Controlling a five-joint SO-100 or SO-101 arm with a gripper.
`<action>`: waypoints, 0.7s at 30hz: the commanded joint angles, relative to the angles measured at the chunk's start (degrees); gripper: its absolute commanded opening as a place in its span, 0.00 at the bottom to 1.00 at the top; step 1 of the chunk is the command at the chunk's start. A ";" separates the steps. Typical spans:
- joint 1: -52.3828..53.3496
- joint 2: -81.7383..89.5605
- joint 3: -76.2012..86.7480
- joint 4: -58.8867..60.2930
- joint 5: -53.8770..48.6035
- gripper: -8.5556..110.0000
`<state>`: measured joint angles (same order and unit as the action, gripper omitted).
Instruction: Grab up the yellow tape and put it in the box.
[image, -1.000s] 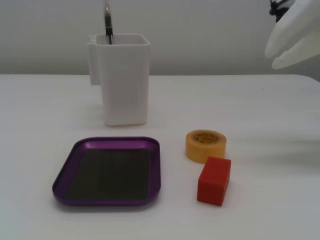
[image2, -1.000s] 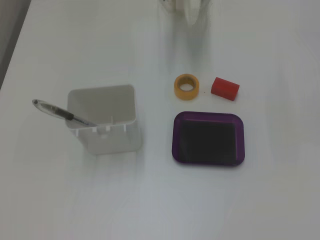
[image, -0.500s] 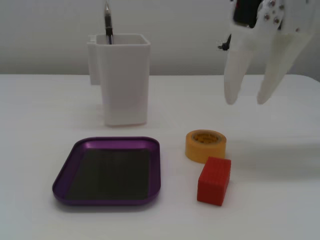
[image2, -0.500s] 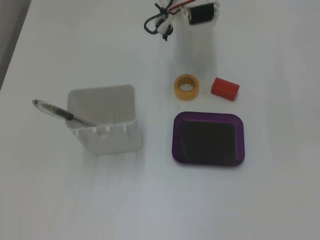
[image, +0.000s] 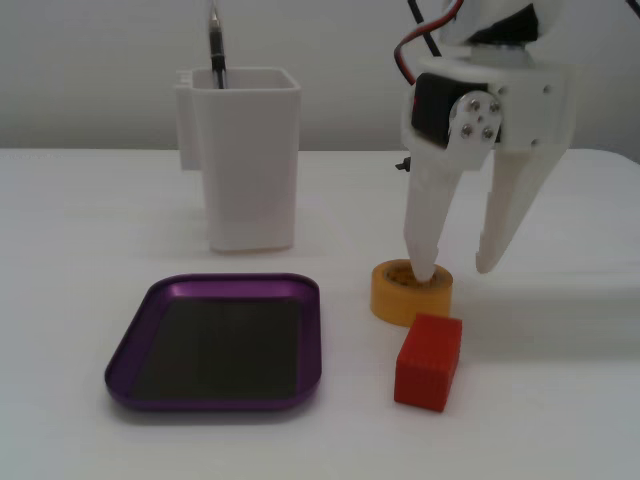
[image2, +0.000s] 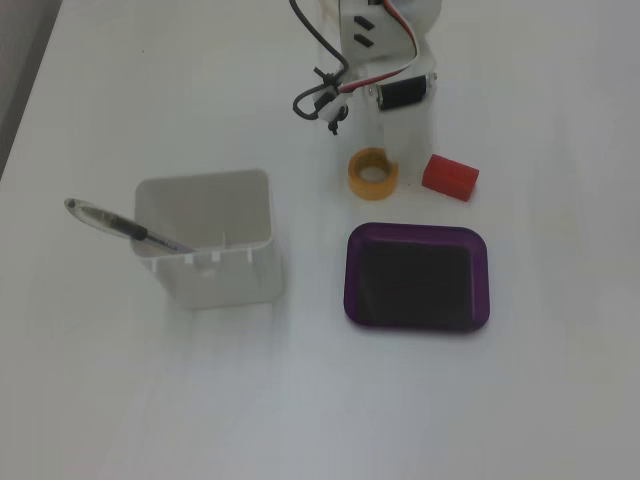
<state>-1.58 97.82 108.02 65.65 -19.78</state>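
Note:
The yellow tape (image: 411, 291) lies flat on the white table, just right of the box's far corner; it also shows in the other fixed view (image2: 372, 173). The box, a purple-rimmed tray (image: 228, 285) with a dark floor, is empty and shows in both fixed views (image2: 415, 232). My gripper (image: 456, 270) is open and points straight down over the tape. Its left fingertip (image: 425, 272) is just above the roll. Its right fingertip (image: 488, 262) hangs outside the roll, to the right in this view. The tape rests on the table, not lifted.
A red block (image: 429, 361) sits just in front of the tape, close to it (image2: 450, 177). A tall white container (image: 248, 160) holding a pen (image2: 125, 227) stands behind the tray. The arm's body (image2: 385, 50) with its cables is at the far table edge.

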 joint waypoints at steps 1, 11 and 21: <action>0.97 -0.88 -1.32 -2.29 0.09 0.19; 4.92 -2.29 -0.53 -2.72 -0.62 0.19; 4.22 -1.93 10.02 -10.72 -0.62 0.17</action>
<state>3.16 95.45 117.42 55.46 -20.13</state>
